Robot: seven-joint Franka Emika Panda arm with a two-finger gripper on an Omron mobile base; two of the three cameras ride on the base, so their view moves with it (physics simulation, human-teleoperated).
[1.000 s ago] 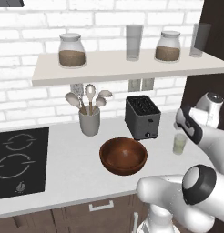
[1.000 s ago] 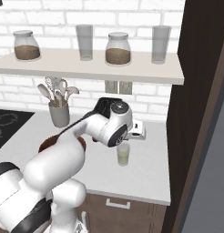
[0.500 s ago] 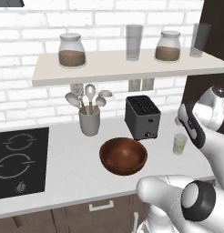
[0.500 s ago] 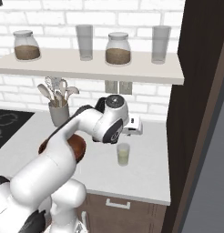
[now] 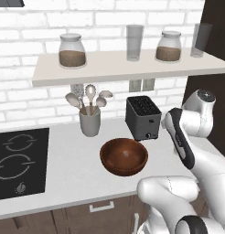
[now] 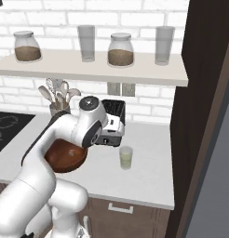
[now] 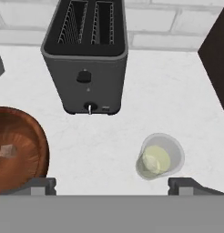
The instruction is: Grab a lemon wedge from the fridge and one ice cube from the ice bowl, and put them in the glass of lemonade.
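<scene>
A: Jaws of the gripper (image 7: 112, 184) are spread wide, nothing is held between them. What is seen from left to right?

B: 1 ice cube (image 7: 7, 150) is lying in the ice bowl (image 7: 29, 136); the glass of lemonade (image 7: 159, 157) stands to the right, with something pale yellow seen inside.

A: How should the cube be taken?

B: It is judged light, hard and slippery, so 2 flat opposite faces should be pinched gently.
</scene>
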